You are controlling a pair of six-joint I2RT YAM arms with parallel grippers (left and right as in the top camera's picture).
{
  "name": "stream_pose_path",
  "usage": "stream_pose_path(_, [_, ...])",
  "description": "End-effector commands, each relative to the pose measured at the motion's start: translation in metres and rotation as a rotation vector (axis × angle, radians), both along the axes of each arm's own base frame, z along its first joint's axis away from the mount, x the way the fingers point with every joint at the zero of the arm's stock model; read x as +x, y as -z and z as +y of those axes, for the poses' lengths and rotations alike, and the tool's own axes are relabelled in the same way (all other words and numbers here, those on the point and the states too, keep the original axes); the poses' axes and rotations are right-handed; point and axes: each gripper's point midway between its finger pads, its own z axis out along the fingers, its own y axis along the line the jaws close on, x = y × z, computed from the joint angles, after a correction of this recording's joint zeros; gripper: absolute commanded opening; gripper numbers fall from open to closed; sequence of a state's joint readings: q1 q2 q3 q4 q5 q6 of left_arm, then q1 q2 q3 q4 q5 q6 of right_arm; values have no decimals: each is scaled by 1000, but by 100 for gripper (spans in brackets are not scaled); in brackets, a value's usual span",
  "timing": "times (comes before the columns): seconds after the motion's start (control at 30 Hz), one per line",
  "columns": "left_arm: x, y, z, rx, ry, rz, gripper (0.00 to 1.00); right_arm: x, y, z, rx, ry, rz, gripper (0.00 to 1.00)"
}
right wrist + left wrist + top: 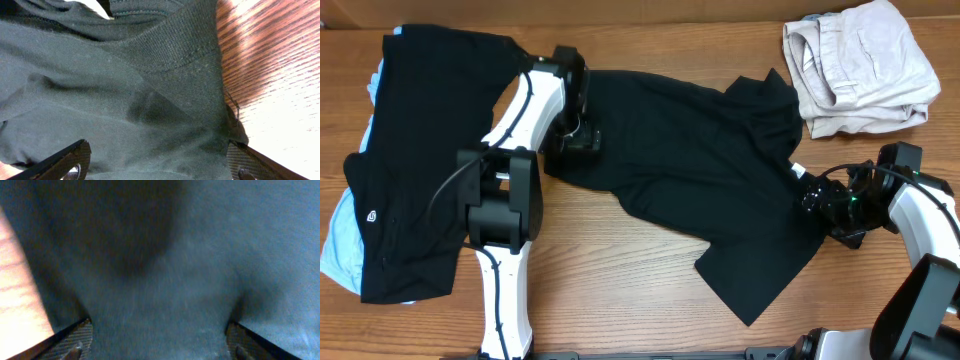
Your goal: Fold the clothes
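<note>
A black T-shirt (680, 160) lies spread and rumpled in the middle of the wooden counter (620, 300). Its long axis runs left to right, dropping a little toward the near side at the right. The ribbed collar (185, 55) points right, with a small white tag (798, 169) at that edge. One sleeve lobe reaches toward the far right and another flares out to the near right. The opposite end of the shirt points left.

The left pincer (572, 140) is down on the shirt's left end. In its wrist view the two fingers (75, 342) sit wide apart at the lower corners, unclosed, with dark cloth filling the whole gap between them and a strip of counter showing at the left.

The right pincer (812, 197) is at the shirt's right edge, by the collar. Its fingers (65, 160) are likewise spread wide rather than clamped, with the collar and folds of cloth lying between them and bare wood to the right.

At the far left a second black T-shirt (410, 170) lies with its long axis running near to far, a small white logo (372, 212) on its left part. It rests on a pale blue garment (338, 245) that shows along its left edge. Beige trousers (860, 65) sit bunched in the far right corner, apart from the middle shirt.
</note>
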State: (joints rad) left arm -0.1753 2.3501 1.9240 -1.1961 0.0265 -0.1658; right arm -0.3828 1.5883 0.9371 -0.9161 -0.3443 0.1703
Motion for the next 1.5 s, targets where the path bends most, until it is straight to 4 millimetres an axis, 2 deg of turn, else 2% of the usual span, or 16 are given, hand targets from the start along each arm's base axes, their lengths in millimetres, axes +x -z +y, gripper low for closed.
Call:
stream_pose_path(0.0, [-5, 18, 2, -3, -58, 8, 84, 12, -14, -1, -13, -19, -62, 91])
stream_pose_path(0.07, [-4, 23, 1, -5, -68, -3, 81, 12, -14, -1, -13, -19, -62, 91])
stream_pose_path(0.13, [-2, 25, 1, -7, -72, -13, 72, 12, -14, -1, -13, -19, -63, 91])
stream_pose_path(0.27, [8, 25, 0, -15, -81, -52, 38, 12, -14, -2, -20, -19, -62, 91])
stream_pose_path(0.3, [11, 24, 0, -17, -93, -61, 21, 12, -14, -3, -22, -18, -62, 91])
stream_pose_path(0.33, [14, 22, 0, -19, -108, -71, 10, 12, -13, -3, -25, -18, -61, 91])
stream_pose_path(0.37, [17, 19, 0, -21, -110, -80, 6, 12, -13, -4, -28, -18, -60, 91])
stream_pose_path(0.6, [24, -27, 2, 2, -87, -80, 8, 12, -13, -4, -29, -18, -60, 91])
stream_pose_path(0.7, [6, -62, 4, 16, -53, -8, 9, 12, -13, -4, -29, -18, -60, 91])
stream_pose_path(0.8, [-13, -81, 2, 29, -26, 60, 11, 12, -13, -4, -29, -18, -61, 91])
stream_pose_path(0.93, [-37, -91, -2, 45, 9, 147, 15, 13, -13, -4, -30, -18, -64, 91])
stream_pose_path(1.03, [-41, -87, -10, 46, 37, 156, 20, 13, -13, -4, -30, -18, -64, 91])
stream_pose_path(1.17, [-22, -79, -16, 77, 64, 71, 31, 13, -13, -4, -30, -18, -64, 91])
stream_pose_path(1.23, [-2, -75, -16, 102, 67, -14, 37, 13, -13, -4, -30, -18, -64, 91])
stream_pose_path(1.37, [37, -71, -20, 88, 54, -172, 38, 12, -13, -4, -30, -18, -63, 91])
stream_pose_path(1.47, [38, -72, -15, 85, 20, -170, 42, 10, -13, -4, -31, -18, -54, 91])
